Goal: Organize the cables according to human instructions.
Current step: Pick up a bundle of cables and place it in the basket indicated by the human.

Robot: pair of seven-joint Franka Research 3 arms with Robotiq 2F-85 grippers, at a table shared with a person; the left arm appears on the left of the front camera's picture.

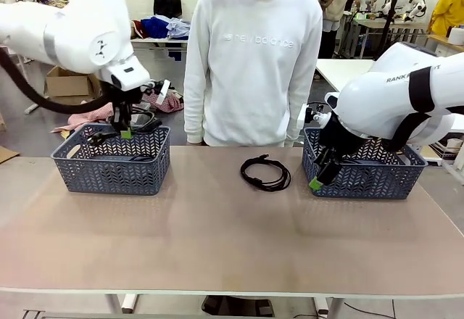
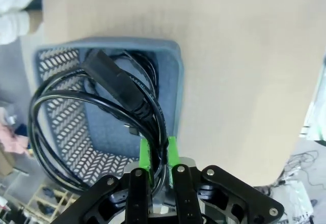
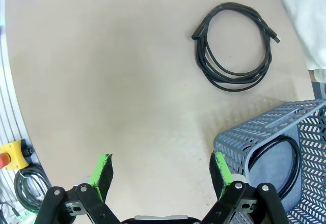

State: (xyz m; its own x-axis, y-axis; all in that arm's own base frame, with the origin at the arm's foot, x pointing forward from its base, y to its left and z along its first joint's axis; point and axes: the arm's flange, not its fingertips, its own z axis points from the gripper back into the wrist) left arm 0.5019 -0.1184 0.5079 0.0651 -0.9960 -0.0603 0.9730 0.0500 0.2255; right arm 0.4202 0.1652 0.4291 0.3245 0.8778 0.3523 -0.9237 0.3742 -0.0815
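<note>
Left gripper (image 2: 158, 150) clamped on glossy black cable coil (image 2: 119, 84), chunky plug, over herringbone-mesh plastic basket (image 2: 175, 66). Right gripper (image 3: 160, 170) pads spread wide, empty. Second round coil (image 3: 235, 84) flat on matte tan table (image 3: 127, 81)

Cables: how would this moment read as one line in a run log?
left pincer: shut on coiled power cord over left basket | right pincer: open, beside right basket | table: one coiled cable lying loose

Pretty cluttered workshop back there — grey floor (image 1: 29, 123) with a cardboard box (image 1: 65, 83) and some pink cloth (image 1: 83, 119), plus a white table (image 1: 145, 41) piled with clothes (image 1: 163, 27).
</note>
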